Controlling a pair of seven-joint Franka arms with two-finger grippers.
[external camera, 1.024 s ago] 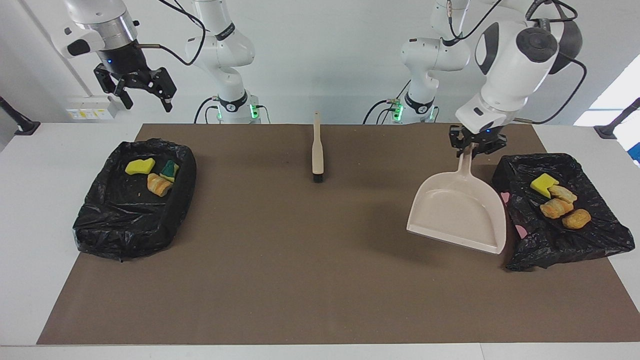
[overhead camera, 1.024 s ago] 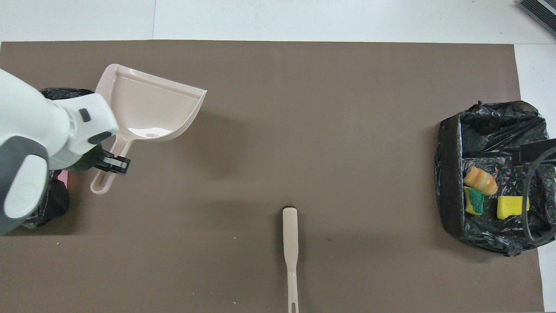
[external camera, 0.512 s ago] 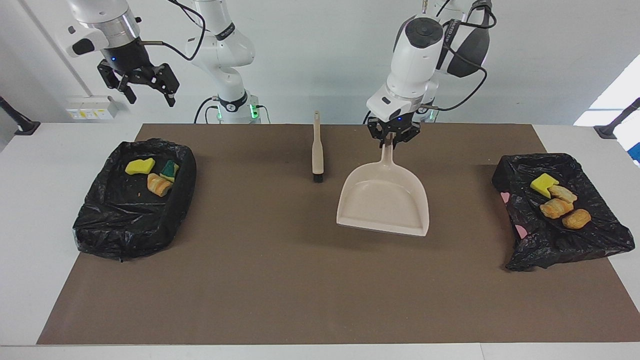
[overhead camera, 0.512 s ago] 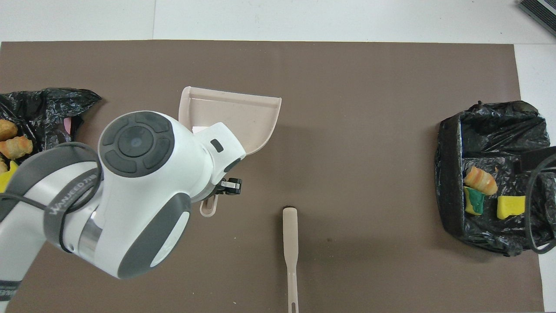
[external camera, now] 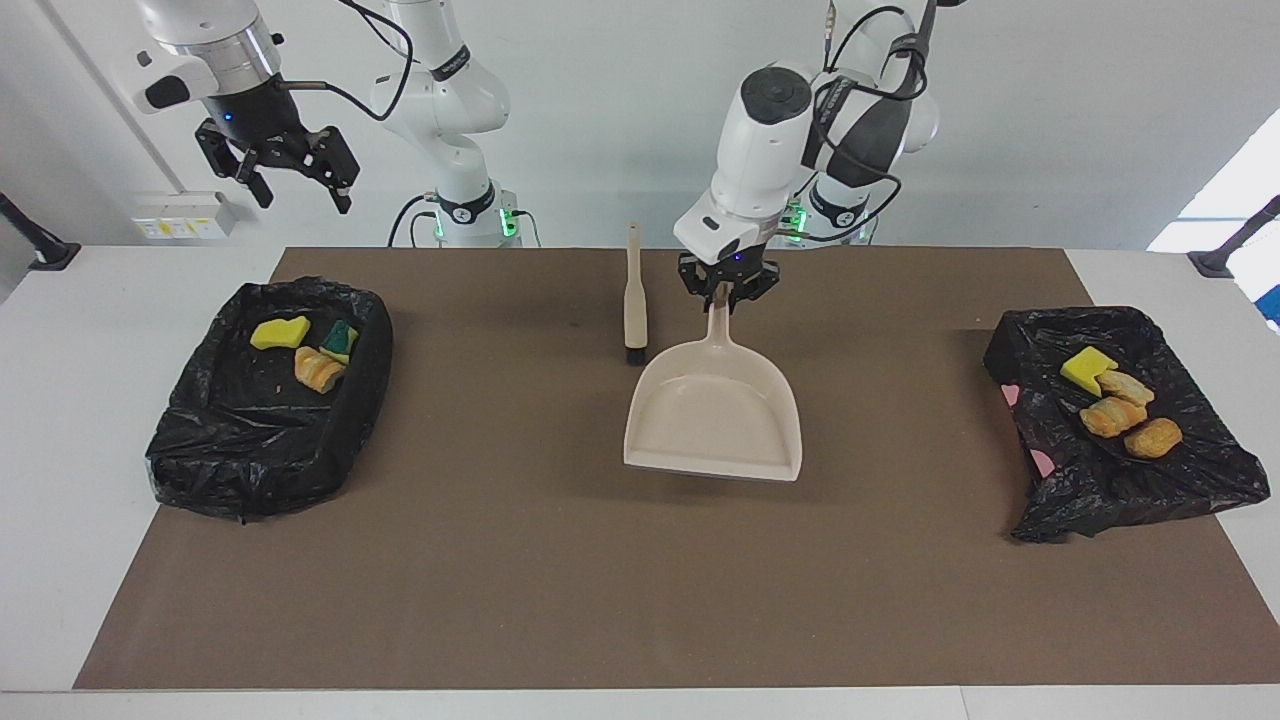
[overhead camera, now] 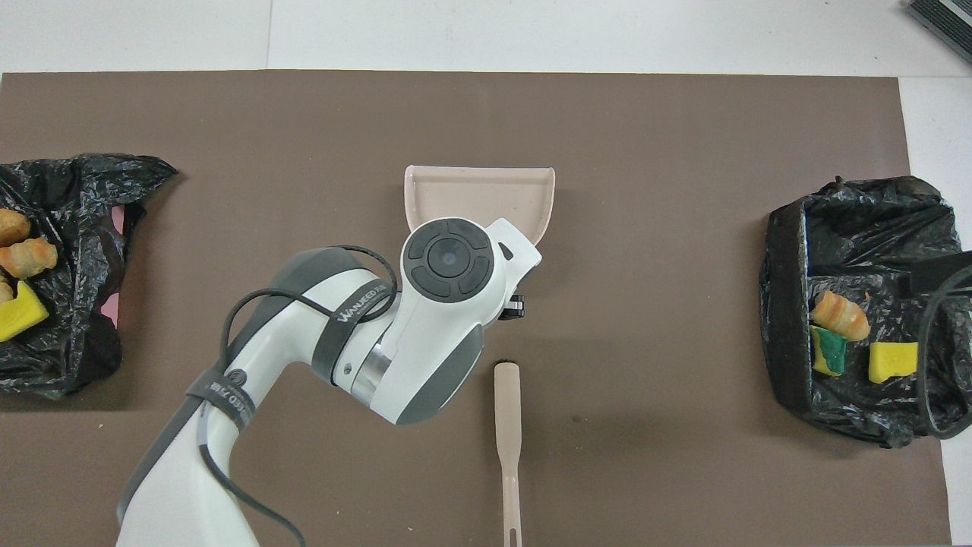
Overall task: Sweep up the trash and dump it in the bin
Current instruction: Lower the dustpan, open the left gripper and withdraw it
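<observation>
Clamped on the handle of the beige dustpan point(external camera: 714, 415), the left gripper point(external camera: 727, 288) hangs over the middle of the brown mat point(external camera: 560, 590), and the pan's scoop looks empty, its wide lip pointing away from the robots. Just beside it, nearer the robots' edge of the mat, the beige brush point(external camera: 634, 300) lies flat, bristle end toward the mat's centre and close to the pan's shoulder, with no gripper on it. Up in the air over the right arm's end of the table, the right gripper point(external camera: 285, 178) waits with its fingers spread wide and nothing between them. Below it sits a black-lined bin point(external camera: 200, 455) at the mat's edge holding 3 pieces of the trash point(external camera: 316, 369): a yellow sponge chunk, a green-and-yellow one and a golden pastry piece. At the left arm's end a second black bag point(external camera: 1095, 490) carries the other 4: a yellow sponge and 3 golden-brown pieces point(external camera: 1112, 416). No scrap shows on the open mat, only faint crumbs, so the sweeping and dumping look finished; what seems left is to set the dustpan down near the brush and let it go.
</observation>
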